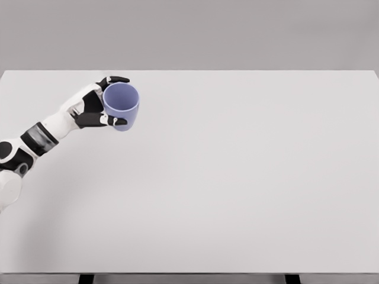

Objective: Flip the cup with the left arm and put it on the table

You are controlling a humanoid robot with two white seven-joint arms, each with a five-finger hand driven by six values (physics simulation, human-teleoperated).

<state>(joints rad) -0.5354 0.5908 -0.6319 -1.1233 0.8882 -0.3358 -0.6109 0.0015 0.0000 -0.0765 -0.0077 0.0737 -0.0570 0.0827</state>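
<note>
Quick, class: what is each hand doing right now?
Left hand: fingers closed around the blue cup, its opening towards the camera.
Right hand: not in view.

One cup (122,105) is in view — a single blue one, with no second of its kind anywhere. One hand (100,103) shows, the left, on the one white arm (41,137) that comes in from the left edge. One bench (237,189) carries it all — a single white top, with two dark legs (86,278) showing at its near edge.
</note>
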